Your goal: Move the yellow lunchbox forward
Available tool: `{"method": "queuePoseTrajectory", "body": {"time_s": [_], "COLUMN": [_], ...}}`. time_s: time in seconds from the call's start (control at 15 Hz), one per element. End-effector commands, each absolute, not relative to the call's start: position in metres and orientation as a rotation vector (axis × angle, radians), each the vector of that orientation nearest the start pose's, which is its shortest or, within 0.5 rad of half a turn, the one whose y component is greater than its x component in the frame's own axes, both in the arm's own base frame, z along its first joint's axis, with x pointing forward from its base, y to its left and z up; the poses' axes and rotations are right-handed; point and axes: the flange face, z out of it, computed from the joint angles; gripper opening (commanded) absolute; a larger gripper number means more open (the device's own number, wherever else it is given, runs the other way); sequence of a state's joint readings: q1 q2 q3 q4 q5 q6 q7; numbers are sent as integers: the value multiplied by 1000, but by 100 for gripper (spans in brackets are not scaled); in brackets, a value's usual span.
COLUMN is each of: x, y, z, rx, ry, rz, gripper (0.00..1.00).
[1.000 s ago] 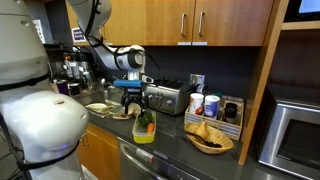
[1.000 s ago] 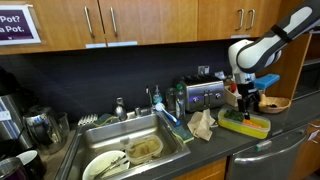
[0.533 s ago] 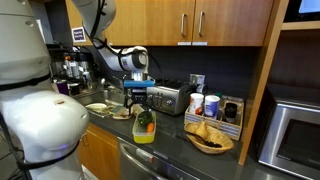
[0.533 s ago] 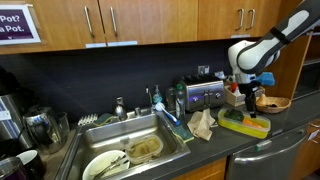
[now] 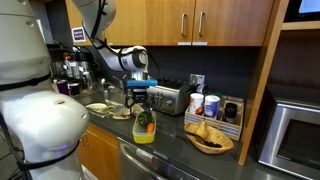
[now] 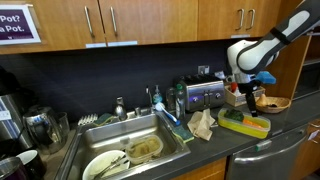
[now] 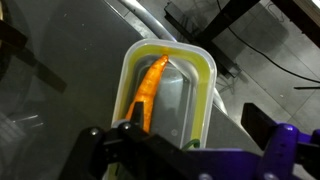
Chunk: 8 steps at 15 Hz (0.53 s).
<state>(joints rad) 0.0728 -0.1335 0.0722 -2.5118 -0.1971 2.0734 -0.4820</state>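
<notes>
The yellow lunchbox (image 5: 145, 131) sits near the front edge of the dark counter; it also shows in an exterior view (image 6: 244, 124). In the wrist view the lunchbox (image 7: 205, 80) is a yellow-green rimmed box with an orange item (image 7: 150, 85) lying in it. My gripper (image 5: 140, 100) hangs a little above the box, open and empty, not touching it; it also shows in an exterior view (image 6: 247, 98). In the wrist view the gripper (image 7: 192, 122) has one finger over the box's left side and the other to the right of the box.
A silver toaster (image 5: 165, 98) stands behind the box against the wall. A tan round basket of tan food (image 5: 208, 136) lies nearby. A crumpled tan bag (image 6: 202, 124) and a sink (image 6: 130, 150) with dishes lie on the box's other side. A microwave (image 5: 295, 135) stands at the counter's end.
My gripper has moved a little at the same height above the lunchbox. The lunchbox has stayed in place.
</notes>
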Motion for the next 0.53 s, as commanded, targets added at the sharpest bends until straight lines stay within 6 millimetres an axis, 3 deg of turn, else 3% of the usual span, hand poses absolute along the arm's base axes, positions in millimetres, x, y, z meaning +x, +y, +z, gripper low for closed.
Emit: {"method": "queuePoseTrajectory", "body": {"time_s": [0.0,0.47], "x": [415,408], "y": [50,77], "z": [309,305], "rx": [-2988,-2867], "ry": [-1171,-1308], "rz": [534,424], "gripper": [100,100]}}
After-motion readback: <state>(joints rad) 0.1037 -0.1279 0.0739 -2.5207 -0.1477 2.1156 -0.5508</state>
